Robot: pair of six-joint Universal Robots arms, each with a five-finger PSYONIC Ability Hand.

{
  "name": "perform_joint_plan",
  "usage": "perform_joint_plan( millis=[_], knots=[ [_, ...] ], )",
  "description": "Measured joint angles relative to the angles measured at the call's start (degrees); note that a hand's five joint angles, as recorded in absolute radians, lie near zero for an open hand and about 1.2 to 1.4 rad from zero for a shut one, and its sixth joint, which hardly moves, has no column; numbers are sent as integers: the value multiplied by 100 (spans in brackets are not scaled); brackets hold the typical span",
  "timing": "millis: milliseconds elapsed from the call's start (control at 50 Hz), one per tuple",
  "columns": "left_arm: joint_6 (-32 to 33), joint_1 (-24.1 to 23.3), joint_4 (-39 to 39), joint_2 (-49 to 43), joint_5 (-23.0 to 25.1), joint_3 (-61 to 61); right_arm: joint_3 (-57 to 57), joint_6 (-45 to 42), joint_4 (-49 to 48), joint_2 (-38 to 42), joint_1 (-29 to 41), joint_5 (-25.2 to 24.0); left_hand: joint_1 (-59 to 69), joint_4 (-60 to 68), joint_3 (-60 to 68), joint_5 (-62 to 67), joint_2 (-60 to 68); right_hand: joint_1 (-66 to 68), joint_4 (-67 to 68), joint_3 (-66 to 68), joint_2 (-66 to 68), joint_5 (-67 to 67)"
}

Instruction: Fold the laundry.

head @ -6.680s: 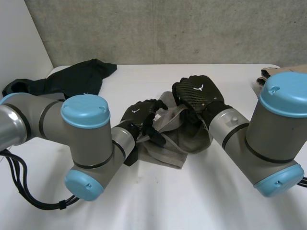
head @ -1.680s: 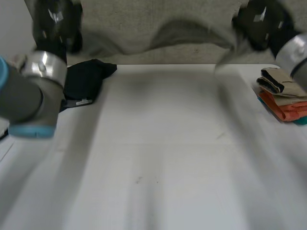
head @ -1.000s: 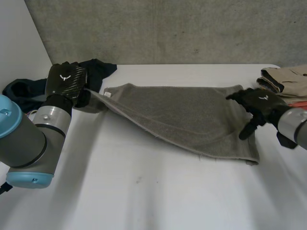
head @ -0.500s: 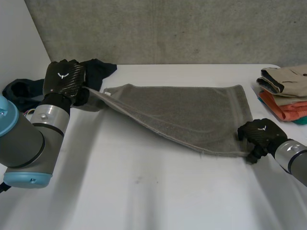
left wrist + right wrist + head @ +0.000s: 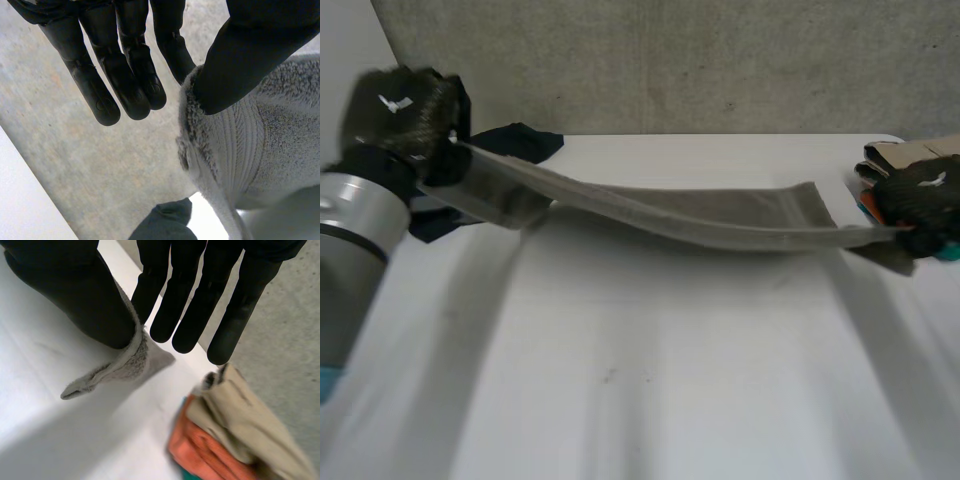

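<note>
The grey towel (image 5: 700, 215) is held above the far half of the white table (image 5: 650, 390), stretched between the two hands, with its middle sagging low. One corner is pinched by the left hand (image 5: 400, 110) between the thumb and a finger, while the other fingers are kept straight. The opposite corner is pinched in the same way by the right hand (image 5: 925, 200).

Each grip is taken at the very edge of the cloth only, so a corner may be lost if the towel is pulled too tight. The pile of folded clothes (image 5: 225, 440) lies just beside the right hand and may be knocked over by a wide swing. The dark garment (image 5: 515, 140) lies under the left end and may be dragged along if the towel is lowered there.

Compared with half a second ago, the towel is no longer spread on the table. The left hand is raised higher and moved outward, and the right hand is brought from the near corner on the table up toward the pile.
</note>
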Motion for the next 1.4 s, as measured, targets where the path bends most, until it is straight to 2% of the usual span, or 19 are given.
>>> perform_joint_plan(
  millis=[120,220,260,280,320,420,500,540,660,740,780,820,860,960,1120,1300,1400],
  knots=[
    [519,15,-1355,855,27,319,-518,-1197,1414,-751,-259,56,0,0,0,0,0,0,1,10,0,-2],
    [1140,27,-1897,932,-2,448,-784,-1693,1779,-974,-323,184,0,0,0,0,0,0,2,11,0,-2],
    [1198,27,-1922,895,-8,450,-788,-1700,1783,-973,-324,188,0,0,0,0,0,0,2,10,0,-2],
    [1455,30,-1990,602,-31,462,-814,-1738,1791,-930,-316,218,0,0,0,0,0,0,2,11,0,-2],
    [1562,31,-2001,379,-43,474,-850,-1748,1765,-717,-260,266,0,0,0,0,0,0,2,11,0,-2],
    [1808,32,-1966,-895,-66,755,-1185,-1642,1637,298,107,572,0,0,0,0,0,0,2,11,0,-2],
    [1854,36,-1919,-1934,-59,1339,-1676,-1442,1296,1184,482,991,0,0,0,0,0,0,2,11,0,-2],
    [1858,44,-1837,-2436,-47,1783,-2077,-1290,833,1687,715,1255,0,0,0,0,0,0,2,12,0,-2],
    [1869,69,-1086,-3244,-8,2942,-2853,-968,-618,2294,1023,1558,0,0,0,0,0,0,2,18,0,-2],
    [1853,87,509,-3421,46,3627,-3263,-673,-2544,2371,1134,1657,0,0,1,5,1,0,3,30,2,-2],
    [1832,89,1033,-3388,59,3701,-3295,-621,-3055,2328,1146,1686,0,0,1,0,1,0,3,31,2,-2],
    [1774,85,2147,-3243,86,3744,-3257,-548,-3990,2181,1192,1750,0,1,1,0,1,0,3,31,2,-2],
    [1737,84,2720,-3117,98,3712,-3173,-523,-4459,2043,1247,1780,0,1,1,0,1,0,3,31,2,-2],
    [1684,64,3097,-2899,111,3515,-2930,-488,-4981,1780,1388,1804,0,1,1,0,1,0,4,32,2,-2],
    [1584,39,2335,-2722,81,2620,-2298,-268,-4659,1717,1434,1692,0,1,1,21,1,0,4,32,2,-2],
    [1466,93,1644,-2558,61,741,-782,-30,-3412,2046,1338,572,0,1,1,21,4,0,4,33,2,-2],
    [1480,97,1157,-2330,73,3,-268,-254,-2604,2139,1208,287,0,1,1,21,4,0,4,33,2,-2]
  ],
)
